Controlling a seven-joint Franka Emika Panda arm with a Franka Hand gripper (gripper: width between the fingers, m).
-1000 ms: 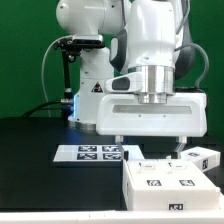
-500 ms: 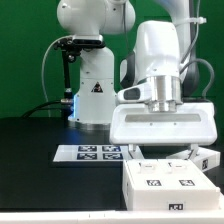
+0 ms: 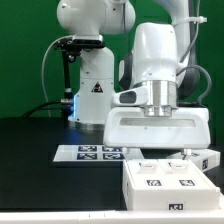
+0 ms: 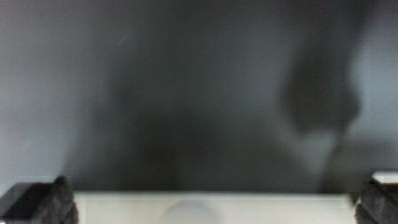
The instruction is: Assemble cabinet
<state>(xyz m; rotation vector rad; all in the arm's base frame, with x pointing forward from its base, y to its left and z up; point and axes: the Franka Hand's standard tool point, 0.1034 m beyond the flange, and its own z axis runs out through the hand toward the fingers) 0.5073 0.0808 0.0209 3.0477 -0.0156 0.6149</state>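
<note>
The white box-shaped cabinet body [image 3: 165, 188] lies at the front right of the black table, two square tags on its top face. My gripper [image 3: 160, 152] reaches down just behind its rear edge. It is open wide, with one finger [image 3: 132, 150] at each side and nothing between them. In the blurred wrist view, the gripper [image 4: 210, 193] shows only as dark fingertips [image 4: 29, 200] at the two corners. The cabinet body's pale surface [image 4: 214, 208] lies as a strip between them, with dark table beyond. A smaller white tagged panel [image 3: 207, 159] lies to the exterior view's right of the body.
The marker board [image 3: 98, 153] lies flat on the table to the exterior view's left of the cabinet body. The robot's white base [image 3: 92, 95] and a dark stand [image 3: 68, 70] rise behind it. A green wall closes off the back.
The gripper has moved toward the exterior view's right and lower, down to just behind the cabinet body. It has stayed open. Over the last half second it was still moving.
</note>
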